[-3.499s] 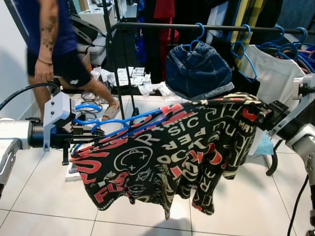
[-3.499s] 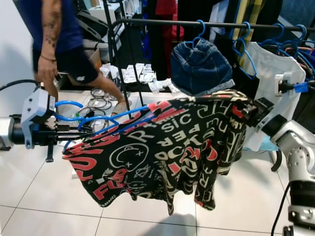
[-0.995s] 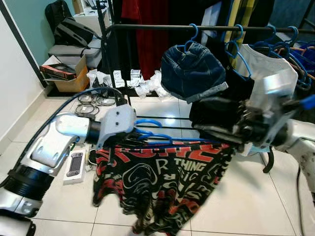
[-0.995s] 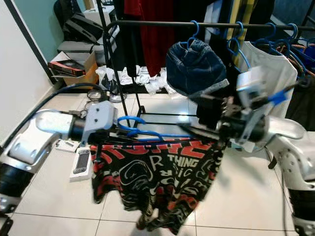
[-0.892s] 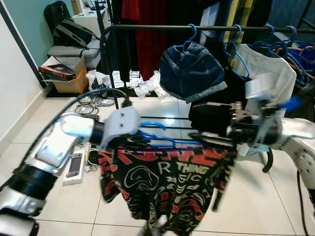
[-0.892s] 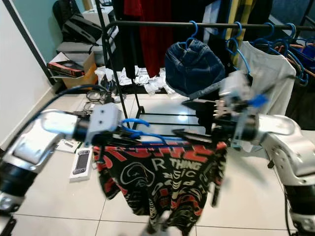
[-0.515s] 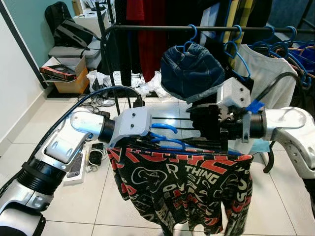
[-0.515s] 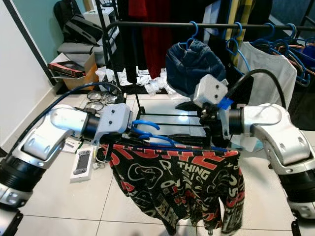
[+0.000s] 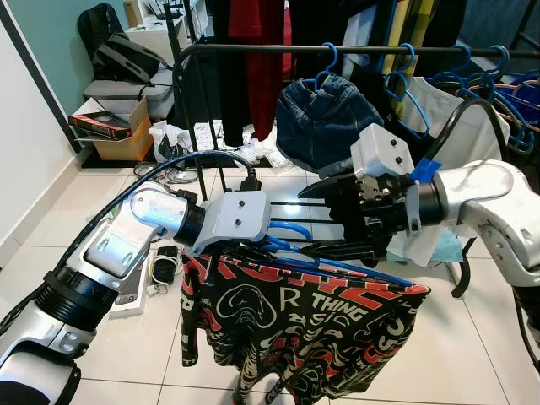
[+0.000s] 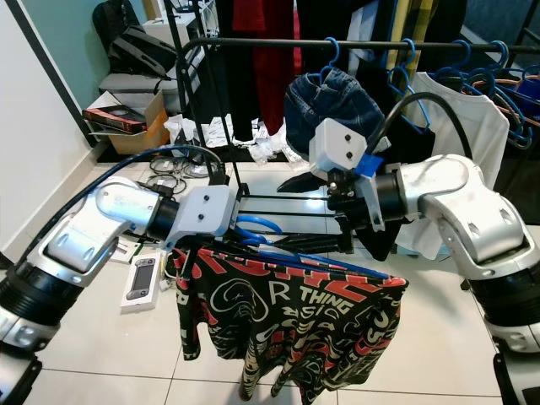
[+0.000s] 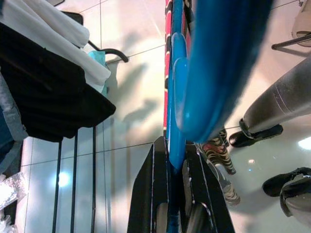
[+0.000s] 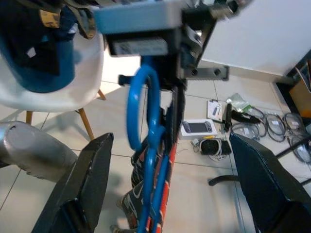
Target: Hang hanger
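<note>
Left gripper (image 11: 171, 194) is closed on the blue hanger (image 9: 291, 245), its two black fingers pinching the hanger's edge, as the left wrist view confirms at close range. That hanger carries a black shirt with red and white lettering (image 9: 325, 325), which drapes below both arms at mid-height over the floor, short of the clothes rail (image 9: 354, 50). Right gripper (image 12: 165, 141) faces the hanger from the right with its fingers spread wide apart on either side of the blue hook, gripping nothing; the right wrist view shows the open gap clearly, and the head views also show the dark fingers spread apart in front of the silver forearm. Floor (image 9: 472, 337) is pale glossy tile with grey joints. On it to the left lie a small handheld device (image 10: 141, 277) and coiled cables (image 9: 173, 173). Further left, against a white wall, stands a cardboard box (image 9: 114, 139) with a dark bag (image 9: 122, 57) behind it before a teal wall. Across the far side runs the black rail, bearing a denim garment (image 9: 325, 122) on a blue hanger, a white garment (image 9: 460, 118) to the right and dark and red clothes behind. White packets (image 9: 173, 135) litter the floor beneath the rail.
</note>
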Robot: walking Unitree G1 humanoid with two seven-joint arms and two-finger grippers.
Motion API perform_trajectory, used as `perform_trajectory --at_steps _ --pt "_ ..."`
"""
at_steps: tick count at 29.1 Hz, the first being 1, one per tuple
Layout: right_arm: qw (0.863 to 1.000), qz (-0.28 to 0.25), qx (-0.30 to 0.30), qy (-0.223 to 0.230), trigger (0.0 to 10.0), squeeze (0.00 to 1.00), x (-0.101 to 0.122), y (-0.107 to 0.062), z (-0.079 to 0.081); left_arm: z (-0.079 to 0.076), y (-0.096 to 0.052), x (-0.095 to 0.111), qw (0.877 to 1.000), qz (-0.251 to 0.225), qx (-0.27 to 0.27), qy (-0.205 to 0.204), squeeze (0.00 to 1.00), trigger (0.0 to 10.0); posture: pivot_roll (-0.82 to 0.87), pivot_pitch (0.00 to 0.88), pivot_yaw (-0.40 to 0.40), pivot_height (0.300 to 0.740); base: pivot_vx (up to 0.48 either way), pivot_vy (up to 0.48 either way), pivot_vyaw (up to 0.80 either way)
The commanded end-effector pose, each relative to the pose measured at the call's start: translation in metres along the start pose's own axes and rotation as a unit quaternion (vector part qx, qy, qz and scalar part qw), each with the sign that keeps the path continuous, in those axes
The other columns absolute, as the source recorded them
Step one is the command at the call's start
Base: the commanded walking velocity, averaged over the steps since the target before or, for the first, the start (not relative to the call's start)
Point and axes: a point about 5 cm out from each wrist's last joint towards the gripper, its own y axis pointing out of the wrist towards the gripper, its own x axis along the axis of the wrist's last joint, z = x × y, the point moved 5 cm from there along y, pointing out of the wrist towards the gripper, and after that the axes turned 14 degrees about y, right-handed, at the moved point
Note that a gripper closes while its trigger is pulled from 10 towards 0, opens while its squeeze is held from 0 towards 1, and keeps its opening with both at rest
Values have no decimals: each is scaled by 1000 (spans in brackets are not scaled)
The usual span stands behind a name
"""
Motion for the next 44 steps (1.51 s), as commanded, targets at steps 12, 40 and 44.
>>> perform_trajectory --at_steps 12,40,44 --pt "988 155 12 -5 10000 0 -42 -5 6 1 -5 -2 1000 15 -13 7 0 10000 -79 45 52 740 0 0 0" --pt "986 163 11 -12 0 0 -57 35 -1 8 4 16 1000 -16 -14 7 0 10000 -73 43 52 740 0 0 0" --pt "985 171 7 -13 0 0 -59 34 -2 8 4 17 1000 -16 -14 8 0 10000 -74 40 52 740 0 0 0"
